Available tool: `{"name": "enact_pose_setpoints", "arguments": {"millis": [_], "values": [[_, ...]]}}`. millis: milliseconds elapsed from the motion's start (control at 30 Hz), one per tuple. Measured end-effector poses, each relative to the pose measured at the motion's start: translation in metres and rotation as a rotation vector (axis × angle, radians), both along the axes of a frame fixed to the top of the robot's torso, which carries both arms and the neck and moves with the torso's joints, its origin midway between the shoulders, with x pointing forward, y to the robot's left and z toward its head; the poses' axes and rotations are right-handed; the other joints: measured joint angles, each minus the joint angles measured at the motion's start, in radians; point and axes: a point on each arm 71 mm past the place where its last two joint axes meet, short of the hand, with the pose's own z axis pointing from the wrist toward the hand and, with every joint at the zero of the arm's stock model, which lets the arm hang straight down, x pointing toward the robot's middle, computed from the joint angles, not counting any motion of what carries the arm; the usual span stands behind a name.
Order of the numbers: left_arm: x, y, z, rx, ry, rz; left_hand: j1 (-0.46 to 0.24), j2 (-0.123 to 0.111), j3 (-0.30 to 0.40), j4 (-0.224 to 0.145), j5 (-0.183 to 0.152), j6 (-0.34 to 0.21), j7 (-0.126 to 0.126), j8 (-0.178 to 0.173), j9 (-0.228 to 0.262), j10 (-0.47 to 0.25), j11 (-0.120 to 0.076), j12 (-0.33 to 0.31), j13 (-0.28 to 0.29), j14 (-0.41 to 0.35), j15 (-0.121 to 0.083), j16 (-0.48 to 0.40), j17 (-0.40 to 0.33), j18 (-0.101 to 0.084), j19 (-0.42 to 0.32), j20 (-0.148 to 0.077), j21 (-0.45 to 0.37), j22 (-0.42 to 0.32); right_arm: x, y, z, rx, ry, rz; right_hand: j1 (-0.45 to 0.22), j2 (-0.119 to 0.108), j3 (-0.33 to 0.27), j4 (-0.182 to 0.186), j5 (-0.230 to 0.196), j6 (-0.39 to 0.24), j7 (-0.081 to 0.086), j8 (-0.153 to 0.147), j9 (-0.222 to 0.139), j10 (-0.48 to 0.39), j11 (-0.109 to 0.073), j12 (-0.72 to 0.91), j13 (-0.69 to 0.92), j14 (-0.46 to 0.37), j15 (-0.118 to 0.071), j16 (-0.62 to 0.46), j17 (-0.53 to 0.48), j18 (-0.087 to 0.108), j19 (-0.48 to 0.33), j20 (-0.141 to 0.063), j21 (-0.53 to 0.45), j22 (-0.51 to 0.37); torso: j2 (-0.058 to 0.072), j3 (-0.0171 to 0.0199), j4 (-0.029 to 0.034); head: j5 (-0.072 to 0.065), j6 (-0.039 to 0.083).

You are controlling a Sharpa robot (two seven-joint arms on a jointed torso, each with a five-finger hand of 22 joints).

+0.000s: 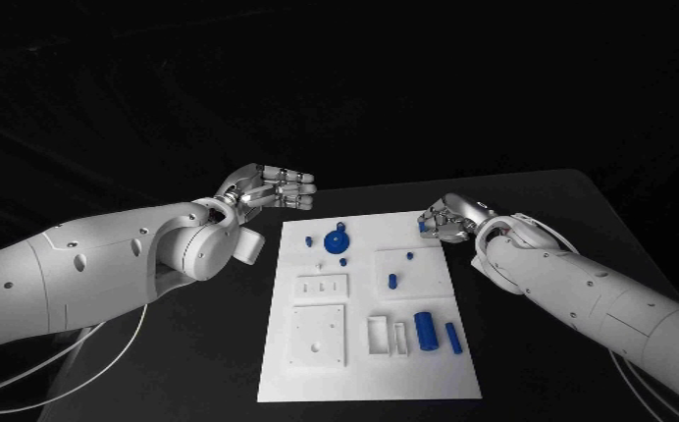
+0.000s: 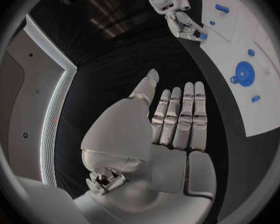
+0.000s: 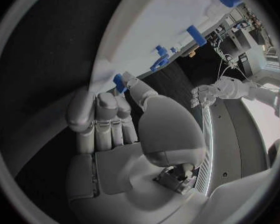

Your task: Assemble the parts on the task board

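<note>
Right hand (image 1: 448,221) with small blue part (image 3: 119,82) between fingers (image 3: 105,115)

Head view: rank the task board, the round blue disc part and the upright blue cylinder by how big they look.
1. Task board, by far the largest.
2. Round blue disc part and upright blue cylinder: they look about alike, the disc wider and the cylinder longer, so I won't rank them.
</note>
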Motion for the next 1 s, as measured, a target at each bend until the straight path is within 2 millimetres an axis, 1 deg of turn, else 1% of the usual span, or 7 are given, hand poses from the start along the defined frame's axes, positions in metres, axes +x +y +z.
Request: {"name": "enact_pose_setpoints", "arguments": {"millis": [133, 300, 367, 433, 533, 667, 1000], "values": [[-0.001, 0.0, 0.0, 0.004, 0.003, -0.003, -0.007, 0.007, 0.0, 0.0, 0.0, 0.0, 0.0, 0.0, 0.0, 0.051, -0.016, 0.0, 0.0, 0.073, -0.03, 0.042, 0.007, 0.0, 0.049, -0.026, 0.032, 0.014, -0.003, 0.009, 0.01, 0.009, -0.033, 0.018, 0.0, 0.0, 0.015, 0.007, 0.0, 0.0, 0.0, -0.003, 0.0, 0.0, 0.0, 0.0, 0.0, 0.0, 0.0, 0.0, 0.004, 0.0, 0.0, 0.0, 0.004, 0.0, -0.002, -0.0007, -0.0037, 0.002, 0.003], [0.0, 0.001, 0.0, 0.021, 0.014, -0.002, -0.035, 0.02, -0.015, 0.025, -0.001, 0.0, -0.007, 0.0, 0.001, 0.135, -0.052, 0.0, 0.0, 0.217, -0.092, 0.158, 0.052, -0.015, 0.142, -0.09, 0.121, 0.06, -0.009, 0.027, 0.032, 0.024, -0.085, 0.059, -0.008, -0.009, 0.023, 0.015, -0.02, 0.0, 0.0, 0.001, 0.0, 0.0, 0.0, 0.0, 0.0, 0.0, 0.0, 0.0, 0.006, 0.0, 0.0, 0.0, 0.004, 0.0, -0.007, -0.0044, -0.0163, 0.01, 0.006], [0.002, -0.001, -0.001, 0.032, 0.022, -0.003, -0.048, 0.022, -0.023, 0.035, -0.006, 0.005, -0.013, 0.0, 0.001, 0.18, -0.068, 0.0, 0.001, 0.248, -0.112, 0.226, 0.091, -0.017, 0.168, -0.115, 0.165, 0.086, -0.012, 0.032, 0.039, 0.027, -0.098, 0.072, -0.008, -0.009, 0.023, 0.016, -0.025, 0.0, 0.0, 0.001, 0.0, 0.0, 0.0, 0.0, 0.0, 0.0, 0.0, 0.0, 0.007, 0.0, 0.0, 0.0, 0.004, 0.0, -0.01, -0.008, -0.0224, 0.014, 0.006], [0.005, -0.006, -0.002, 0.049, 0.035, -0.006, -0.053, 0.024, -0.028, 0.053, -0.011, 0.015, -0.022, 0.0, 0.001, 0.232, -0.085, 0.0, 0.002, 0.251, -0.133, 0.351, 0.172, -0.041, 0.18, -0.142, 0.238, 0.134, -0.015, 0.039, 0.046, 0.029, -0.109, 0.088, -0.008, -0.009, 0.018, 0.027, -0.032, 0.0, 0.0, 0.001, 0.0, 0.004, -0.004, 0.0, 0.001, 0.0, 0.0, 0.004, 0.008, 0.0, 0.0, 0.0, 0.004, 0.0, -0.015, -0.0119, -0.027, 0.017, 0.006], [0.008, -0.013, -0.005, 0.076, 0.061, -0.013, -0.069, 0.029, -0.04, 0.083, -0.018, 0.036, -0.042, 0.0, 0.002, 0.299, -0.112, 0.0, 0.004, 0.249, -0.164, 0.517, 0.276, -0.041, 0.183, -0.17, 0.34, 0.202, -0.021, 0.052, 0.054, 0.031, -0.119, 0.113, -0.008, -0.009, 0.017, 0.032, -0.036, -0.001, 0.0, 0.001, 0.0, 0.004, -0.004, 0.0, 0.002, 0.0, 0.0, 0.004, 0.008, 0.0, 0.0, 0.0, 0.004, 0.0, -0.023, -0.0185, -0.0339, 0.023, 0.003], [0.011, -0.021, -0.009, 0.119, 0.1, -0.02, -0.08, 0.029, -0.054, 0.125, -0.02, 0.061, -0.05, 0.0, 0.002, 0.342, -0.126, 0.0, 0.006, 0.205, -0.171, 0.674, 0.365, -0.041, 0.14, -0.187, 0.469, 0.298, -0.028, 0.068, 0.06, 0.027, -0.124, 0.14, -0.012, -0.012, 0.019, 0.037, -0.035, -0.001, 0.0, 0.001, 0.0, 0.004, -0.004, 0.0, 0.002, 0.0, 0.0, 0.004, 0.008, 0.0, 0.0, 0.0, 0.004, 0.0, -0.032, -0.0264, -0.04, 0.033, -0.003], [0.012, -0.041, -0.02, 0.226, 0.187, -0.06, -0.107, 0.03, -0.067, 0.179, -0.035, 0.127, -0.069, 0.0, 0.004, 0.372, -0.133, 0.0, 0.006, 0.202, -0.174, 0.629, 0.317, -0.04, 0.097, -0.18, 0.491, 0.325, -0.047, 0.098, 0.06, -0.013, -0.119, 0.193, -0.004, -0.023, 0.029, 0.04, -0.008, -0.002, 0.001, 0.0, 0.0, 0.004, -0.004, 0.0, 0.003, 0.0, 0.0, 0.004, 0.008, 0.0, 0.0, 0.0, 0.004, 0.0, -0.044, -0.0371, -0.0453, 0.052, -0.02]]}}
